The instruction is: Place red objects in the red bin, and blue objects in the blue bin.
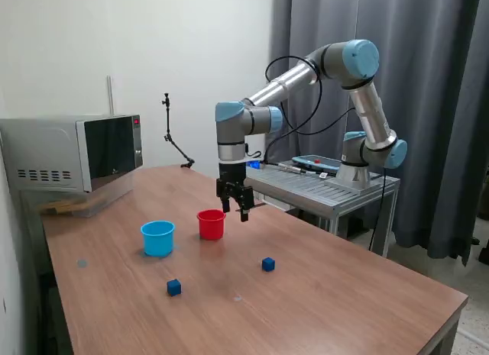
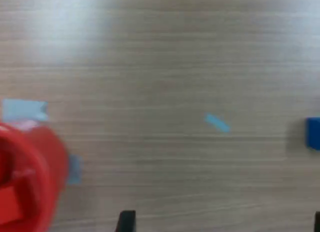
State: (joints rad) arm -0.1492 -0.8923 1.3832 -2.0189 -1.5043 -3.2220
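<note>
- No brand, label or writing legible in either view; wrist view is blurred.
- Far at the exterior view's left: a grey microwave [image 1: 72, 154] on the bench [image 1: 344, 294], its door dark, a small red light at the panel.
- Blue bin [image 1: 158, 238]: upright on the bench, left of the red bin and near it, not touching.
- Dark blue cube [image 1: 174, 287]: on the bench in front of the blue bin, apart from it.
- Red bin [image 1: 211, 224]: upright; wrist view shows red pieces [image 2: 12, 202] lying inside it, number unclear.
- Gripper [image 1: 235, 212]: hangs just beside the red bin, toward the exterior view's right, above the bench, pointing straight down.
- Jaws: apart, released, nothing between them.
- Second dark blue cube [image 1: 268, 264]: on the bench, right of the first, well apart from both bins.
- Arm: base on a metal stand [image 1: 328, 188] at the exterior view's right; links arch up and over, wrist vertical.
- Small pale-blue tape scraps [image 2: 216, 123] on the wood.
</note>
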